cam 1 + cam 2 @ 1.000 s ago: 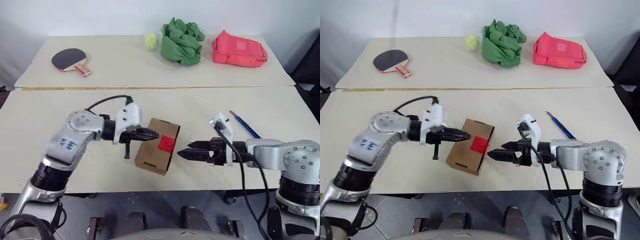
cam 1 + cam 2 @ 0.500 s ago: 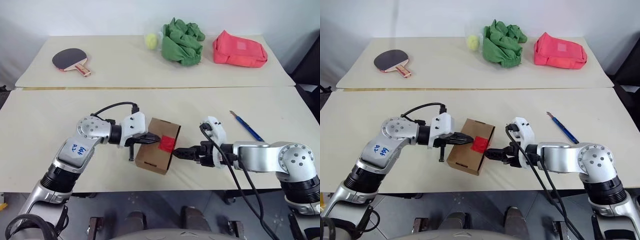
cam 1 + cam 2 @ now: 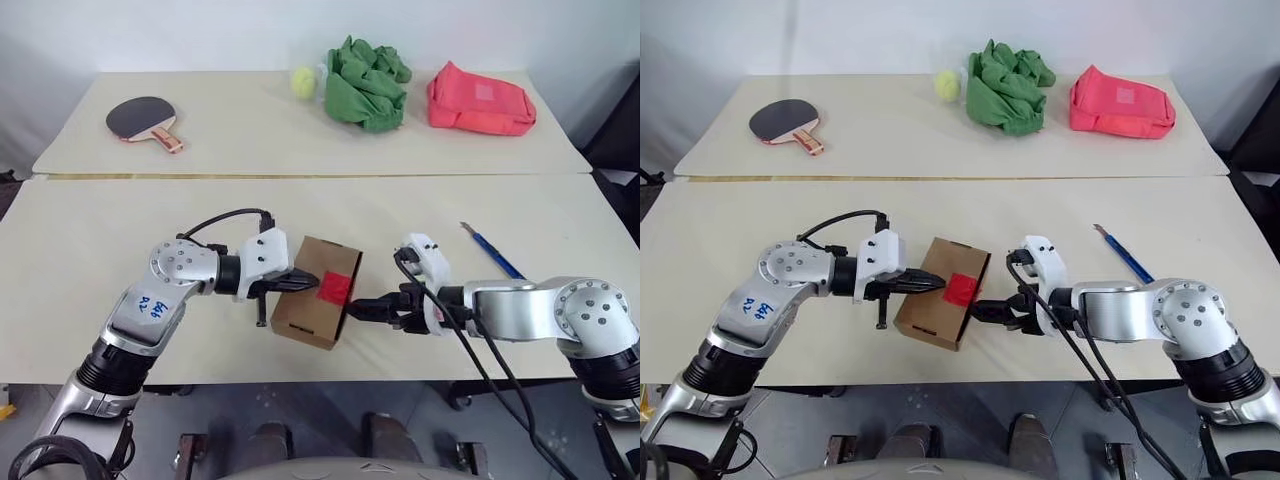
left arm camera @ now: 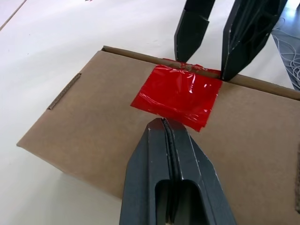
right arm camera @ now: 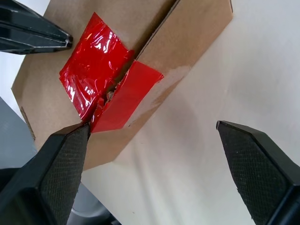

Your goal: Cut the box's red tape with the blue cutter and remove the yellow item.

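Two grippers meet at the box (image 3: 318, 290): left (image 3: 303, 282) jaws closed, right (image 3: 362, 309) jaws spread.

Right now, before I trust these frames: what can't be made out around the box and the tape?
- Yellow item: the box is closed, its cardboard hides whatever is inside.
- Red tape: right wrist view shows it torn at the seam; whether it is cut right through cannot be told.
- Left gripper, shut: contact with the box top is unclear in the left wrist view.
- Blue cutter: too small in the eye views to see its tip.
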`<state>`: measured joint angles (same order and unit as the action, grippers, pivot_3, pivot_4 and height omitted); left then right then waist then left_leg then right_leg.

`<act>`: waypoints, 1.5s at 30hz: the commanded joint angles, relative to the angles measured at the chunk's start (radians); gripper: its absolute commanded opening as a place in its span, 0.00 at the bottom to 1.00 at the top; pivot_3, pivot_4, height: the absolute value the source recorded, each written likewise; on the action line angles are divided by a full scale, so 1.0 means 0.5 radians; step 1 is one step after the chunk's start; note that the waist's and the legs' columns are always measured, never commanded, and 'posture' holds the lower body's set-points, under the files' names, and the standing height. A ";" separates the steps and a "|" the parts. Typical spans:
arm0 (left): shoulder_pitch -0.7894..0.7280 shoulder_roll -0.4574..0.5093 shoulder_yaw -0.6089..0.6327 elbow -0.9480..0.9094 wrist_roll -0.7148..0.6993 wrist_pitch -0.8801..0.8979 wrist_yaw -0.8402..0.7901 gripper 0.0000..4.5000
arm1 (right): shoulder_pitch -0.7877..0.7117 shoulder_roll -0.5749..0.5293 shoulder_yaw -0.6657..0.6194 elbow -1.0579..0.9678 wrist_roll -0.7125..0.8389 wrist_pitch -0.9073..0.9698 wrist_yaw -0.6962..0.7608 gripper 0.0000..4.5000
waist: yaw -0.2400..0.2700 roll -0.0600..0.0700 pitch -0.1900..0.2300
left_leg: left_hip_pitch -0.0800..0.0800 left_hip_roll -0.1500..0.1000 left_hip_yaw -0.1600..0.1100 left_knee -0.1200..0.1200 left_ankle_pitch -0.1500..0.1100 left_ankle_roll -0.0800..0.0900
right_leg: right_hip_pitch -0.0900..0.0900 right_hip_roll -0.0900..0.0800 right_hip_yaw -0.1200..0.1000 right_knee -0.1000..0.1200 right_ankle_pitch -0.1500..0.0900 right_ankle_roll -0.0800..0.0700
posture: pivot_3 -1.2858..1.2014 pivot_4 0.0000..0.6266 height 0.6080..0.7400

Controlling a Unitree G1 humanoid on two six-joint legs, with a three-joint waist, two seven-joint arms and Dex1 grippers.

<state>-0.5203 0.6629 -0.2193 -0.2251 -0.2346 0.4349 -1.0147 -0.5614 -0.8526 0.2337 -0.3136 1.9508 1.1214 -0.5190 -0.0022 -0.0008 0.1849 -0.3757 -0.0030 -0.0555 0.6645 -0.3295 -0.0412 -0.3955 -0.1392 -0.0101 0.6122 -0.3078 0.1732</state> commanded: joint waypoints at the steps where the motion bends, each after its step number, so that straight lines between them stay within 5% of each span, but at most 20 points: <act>1: 0.063 0.029 -0.060 0.022 0.052 0.043 -0.009 0.00 | -0.047 -0.100 0.060 -0.029 -0.090 0.091 -0.016 0.99 | 0.001 -0.001 0.000 | 0.000 0.000 0.000 0.000 0.000 0.000 | 0.000 0.000 0.000 0.000 0.000 0.000 | 0.52 0.24 1.00; 15: 0.102 0.017 -0.071 0.021 0.069 0.028 0.014 0.00 | -0.136 -0.069 0.185 -0.049 -0.198 0.095 -0.129 0.99 | 0.001 -0.003 -0.002 | 0.002 0.000 0.000 0.000 0.000 0.001 | 0.002 0.000 0.000 -0.001 0.000 0.000 | 0.52 0.24 1.00; 22: 0.138 0.023 -0.069 -0.007 0.064 0.035 0.038 0.00 | -0.197 -0.248 0.396 -0.376 -1.152 0.426 0.274 0.99 | 0.006 -0.003 -0.004 | 0.002 0.000 -0.002 -0.001 -0.001 0.001 | 0.002 0.000 -0.001 -0.001 0.000 0.000 | 0.52 0.24 1.00; 27: 0.141 0.018 -0.071 -0.020 0.064 0.046 0.056 0.00 | -0.072 -0.207 0.264 -0.412 -1.432 0.373 0.520 0.99 | 0.010 -0.010 -0.011 | 0.003 0.000 -0.001 0.000 -0.001 0.002 | 0.004 0.000 -0.001 -0.003 0.000 0.000 | 0.52 0.24 1.00; 37: 0.190 0.069 -0.022 -0.030 0.065 0.019 0.065 0.00 | 0.138 -0.375 -0.495 0.056 -1.254 0.416 1.294 0.99 | 0.003 -0.011 -0.012 | 0.004 0.001 0.000 -0.003 -0.002 0.004 | 0.005 0.002 0.000 -0.004 0.000 0.000 | 0.52 0.24 1.00; 45: 0.222 0.045 -0.017 -0.068 0.061 0.037 0.119 0.00 | 0.344 -0.115 -0.635 0.711 -0.154 0.397 0.896 0.99 | 0.006 -0.011 -0.012 | 0.007 0.002 0.001 -0.002 -0.002 0.004 | 0.007 0.003 0.001 -0.003 0.000 0.000 | 0.52 0.24 1.00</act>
<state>-0.4458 0.6792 -0.1955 -0.2758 -0.2349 0.4241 -0.9595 -0.4099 -0.9233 -0.0786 0.0226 1.7339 1.3497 -0.0245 0.0006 -0.0064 0.1790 -0.3720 -0.0019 -0.0548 0.6635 -0.3305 -0.0394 -0.3918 -0.1380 -0.0097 0.6107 -0.3078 0.1731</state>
